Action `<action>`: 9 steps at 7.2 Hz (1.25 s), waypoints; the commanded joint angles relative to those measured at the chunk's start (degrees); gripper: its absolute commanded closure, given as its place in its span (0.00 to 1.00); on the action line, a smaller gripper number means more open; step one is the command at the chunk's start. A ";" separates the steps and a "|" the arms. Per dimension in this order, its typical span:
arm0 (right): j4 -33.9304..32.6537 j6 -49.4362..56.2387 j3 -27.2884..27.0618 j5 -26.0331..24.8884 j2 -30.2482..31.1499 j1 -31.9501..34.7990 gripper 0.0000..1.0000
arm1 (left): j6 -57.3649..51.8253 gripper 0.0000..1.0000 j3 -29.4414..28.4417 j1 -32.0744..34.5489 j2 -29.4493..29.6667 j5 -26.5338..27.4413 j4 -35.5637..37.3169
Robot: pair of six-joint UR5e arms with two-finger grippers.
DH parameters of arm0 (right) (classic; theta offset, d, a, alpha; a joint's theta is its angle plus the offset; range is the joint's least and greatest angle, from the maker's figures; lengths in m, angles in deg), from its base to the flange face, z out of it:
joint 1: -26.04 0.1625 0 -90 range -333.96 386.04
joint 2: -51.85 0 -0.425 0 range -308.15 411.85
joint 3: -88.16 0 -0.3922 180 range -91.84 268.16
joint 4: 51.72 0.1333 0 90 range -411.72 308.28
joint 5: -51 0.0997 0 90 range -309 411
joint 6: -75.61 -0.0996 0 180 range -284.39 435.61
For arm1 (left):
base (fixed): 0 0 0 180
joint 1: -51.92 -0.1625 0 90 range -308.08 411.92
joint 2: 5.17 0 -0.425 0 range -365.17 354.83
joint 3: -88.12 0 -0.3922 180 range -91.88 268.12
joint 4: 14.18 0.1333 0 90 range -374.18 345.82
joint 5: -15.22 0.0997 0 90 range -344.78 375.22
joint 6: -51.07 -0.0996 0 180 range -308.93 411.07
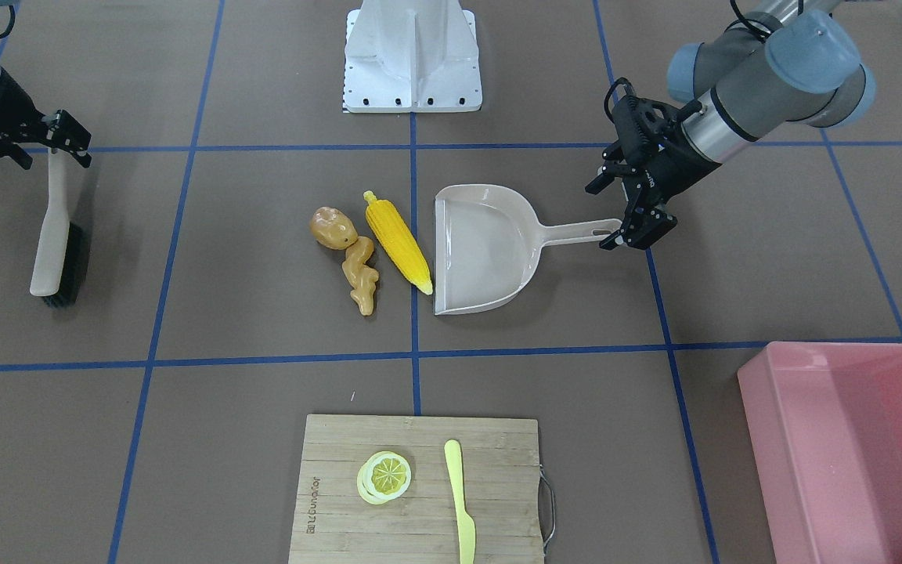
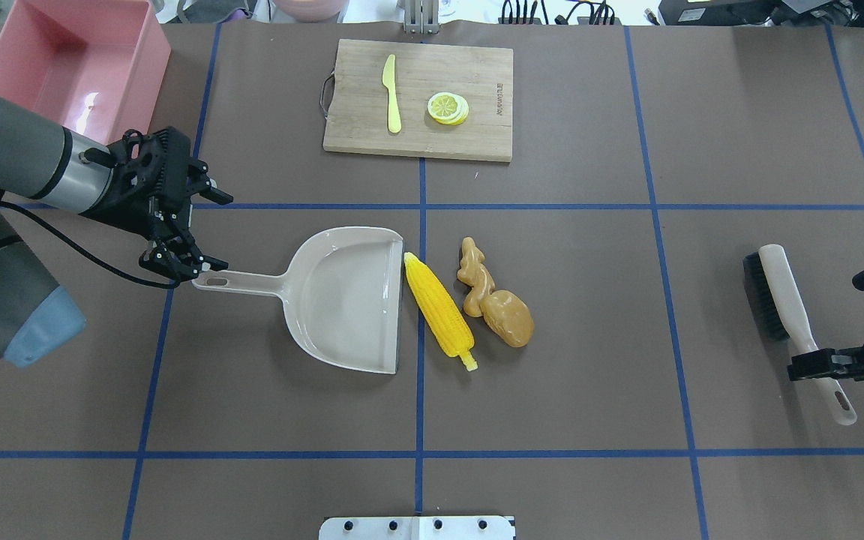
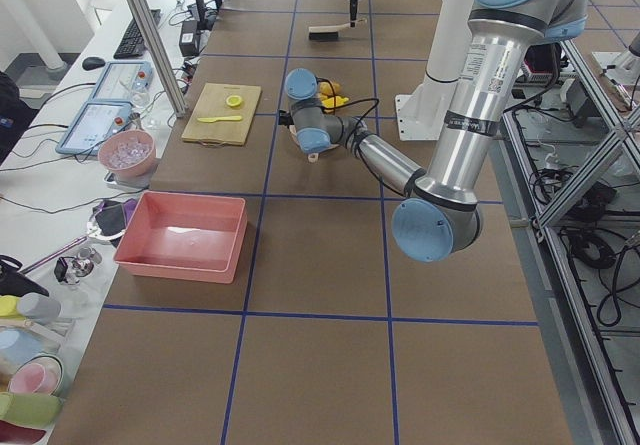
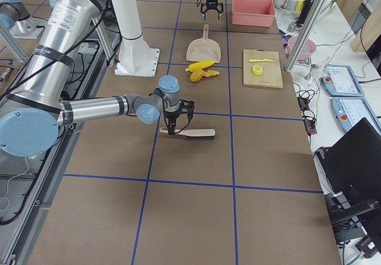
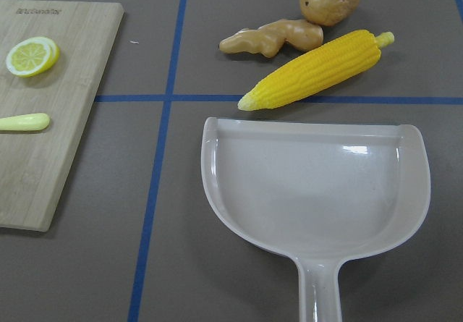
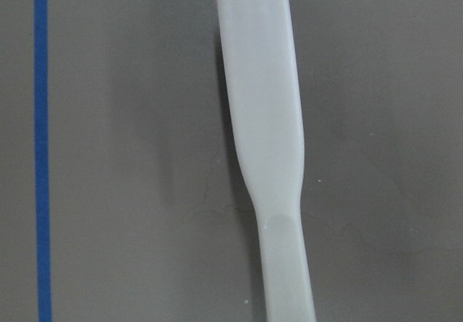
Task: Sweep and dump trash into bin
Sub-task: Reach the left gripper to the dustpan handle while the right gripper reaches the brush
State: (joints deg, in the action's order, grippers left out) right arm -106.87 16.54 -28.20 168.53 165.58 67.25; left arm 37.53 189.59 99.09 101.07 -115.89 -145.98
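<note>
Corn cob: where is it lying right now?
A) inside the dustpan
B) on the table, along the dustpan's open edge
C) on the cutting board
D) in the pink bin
B: the corn cob lies on the table beside the open lip of the dustpan, whose tray is empty.

corn (image 2: 439, 319) just beside dustpan (image 2: 349, 300) mouth | ginger (image 2: 475, 277), potato (image 2: 508, 321) touching, right of corn | knife (image 2: 391, 94), lemon (image 2: 447, 107) on board (image 2: 477, 67)

dustpan (image 2: 349, 300) and pink bin (image 2: 145, 71): smooth, glossy plastic. corn cob (image 2: 439, 315): shiny, ridged plastic. cutting board (image 2: 477, 75): grained, matt wood. table (image 2: 627, 337): matt covering. brush (image 2: 786, 294): smooth plastic, dark bristles.
</note>
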 commanded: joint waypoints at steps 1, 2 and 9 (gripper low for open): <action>2.92 -0.08 1.66 -0.81 1.57 -1.39 0.01 | 6.06 0.03 -4.76 -4.00 -0.24 2.86 -12.18; 3.29 -0.08 1.84 -0.73 1.85 -1.66 0.07 | 8.07 0.03 -5.84 -5.07 -0.24 3.23 -16.09; 5.49 -1.75 1.66 -1.52 3.08 -4.47 0.41 | 12.40 0.03 -15.86 -8.41 1.60 3.93 -23.86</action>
State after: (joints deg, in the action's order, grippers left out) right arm -101.72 14.82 -26.47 167.11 168.26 62.96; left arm 49.89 174.62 91.72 102.45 -112.00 -169.75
